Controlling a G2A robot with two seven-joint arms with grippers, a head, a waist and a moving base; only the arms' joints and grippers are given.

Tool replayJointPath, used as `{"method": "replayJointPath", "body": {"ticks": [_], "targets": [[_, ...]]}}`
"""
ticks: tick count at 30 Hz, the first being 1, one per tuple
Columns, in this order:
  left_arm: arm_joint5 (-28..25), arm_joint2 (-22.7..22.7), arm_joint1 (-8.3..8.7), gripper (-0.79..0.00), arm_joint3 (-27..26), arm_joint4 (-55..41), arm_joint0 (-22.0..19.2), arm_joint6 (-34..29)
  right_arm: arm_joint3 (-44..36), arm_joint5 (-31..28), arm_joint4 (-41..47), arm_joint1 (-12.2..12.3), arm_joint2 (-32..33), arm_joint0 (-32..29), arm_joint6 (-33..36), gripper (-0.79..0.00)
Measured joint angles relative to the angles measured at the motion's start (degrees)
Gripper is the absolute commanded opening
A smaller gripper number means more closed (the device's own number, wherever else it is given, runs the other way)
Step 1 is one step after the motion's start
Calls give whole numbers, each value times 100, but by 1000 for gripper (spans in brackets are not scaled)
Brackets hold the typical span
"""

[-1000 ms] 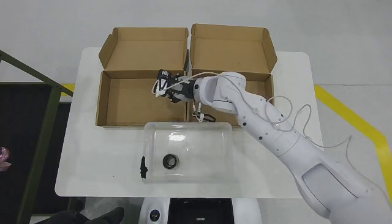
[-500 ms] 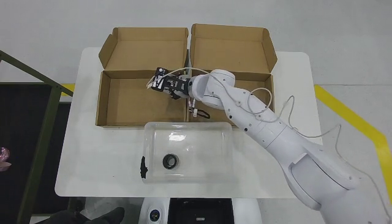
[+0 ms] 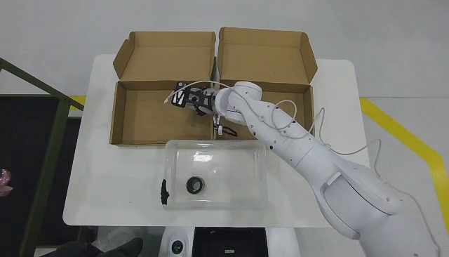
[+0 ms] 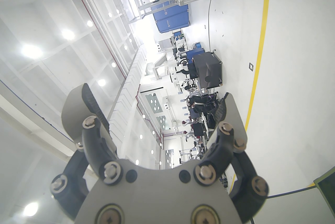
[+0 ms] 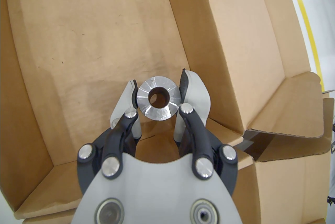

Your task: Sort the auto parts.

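One clear plastic bin (image 3: 231, 187) sits nearest the robot on the white table (image 3: 91, 173). One black ring part (image 3: 195, 185) lies on the bin floor, left of centre. A small black piece (image 3: 163, 192) is at the bin's left wall; I cannot tell whether it is inside or outside.

Just beyond the bin, two open cardboard boxes stand side by side, walls touching and lids folded back away from the robot. These are the left box (image 3: 140, 116) and the right box (image 3: 298, 106).

The right arm crosses the right box from the robot's right. It ends with the right gripper (image 3: 179, 97) over the left box, toward that box's far right part.

In the right wrist view, the right gripper (image 5: 158, 94) is set narrow, one finger (image 5: 132, 94) on each side of a silver metal bushing (image 5: 159, 111). The bushing is round with a bevelled face and a central bore, and the bore faces the camera. The left box's bare floor (image 5: 78, 26) lies beneath it. Whether the bushing touches the floor cannot be told.

In the left wrist view, the left gripper (image 4: 157, 96) points roughly level across the hall, its jaws spread wide with nothing between them.
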Motion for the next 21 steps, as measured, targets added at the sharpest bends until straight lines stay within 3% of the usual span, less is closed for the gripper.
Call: {"method": "replayJointPath", "body": {"ticks": [11,21], "targets": [[0,0,0,0,0,0,0,0,-233,-28,-271,-35,171,1,-65,-409],[0,0,0,0,0,0,0,0,-1864,-666,-512,339,739,-656,79,-397]]}}
